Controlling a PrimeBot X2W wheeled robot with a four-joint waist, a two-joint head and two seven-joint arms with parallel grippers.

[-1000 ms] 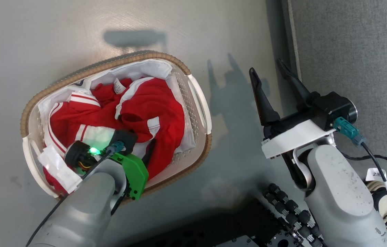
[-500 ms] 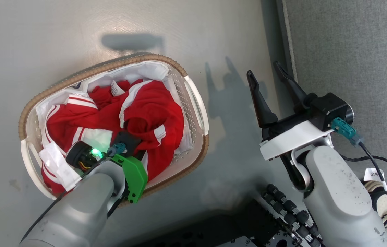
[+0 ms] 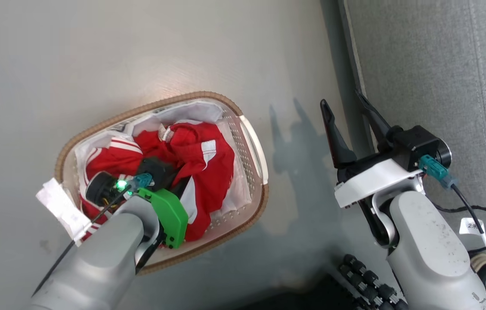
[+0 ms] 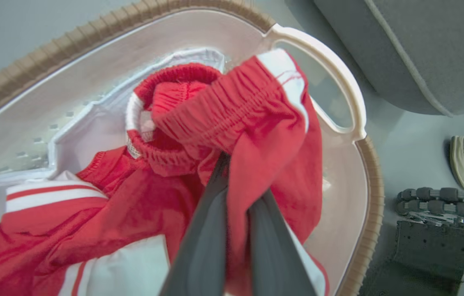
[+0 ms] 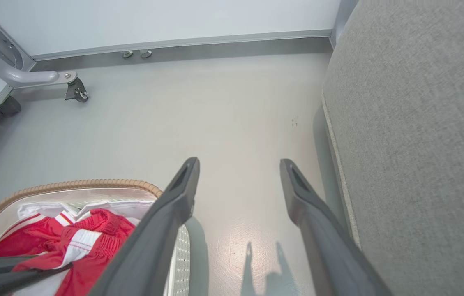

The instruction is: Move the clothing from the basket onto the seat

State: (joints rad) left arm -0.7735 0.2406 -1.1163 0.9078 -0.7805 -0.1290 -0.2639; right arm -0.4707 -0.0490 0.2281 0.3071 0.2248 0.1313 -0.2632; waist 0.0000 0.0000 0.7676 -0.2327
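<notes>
clothing (image 3: 208, 168) of soft red fabric with white stripes and panels is contained in the oval cream-white plastic basket (image 3: 252, 140), which has perforated sides and a brown woven-look rim. the basket is placed on the pale grey floor (image 3: 96, 64), near the edge of the large grey fabric-upholstered seat (image 3: 432, 64) but apart from it. a white cloth liner (image 3: 191, 110) is seen along the basket's far wall, under the garments.

the left gripper (image 4: 238, 193) is positioned inside the basket, and its two dark fingers are clenched on a fold of the red fabric. in the left wrist view the elastic waistband of one garment is bunched just above the fingertips, toward the basket's handle on the seat side. the other red fabric is spread over the basket's bottom.

the right gripper (image 3: 341, 100) is held over the floor between the basket and the seat edge, apart from both. its fingers are spread wide in the released state.
</notes>
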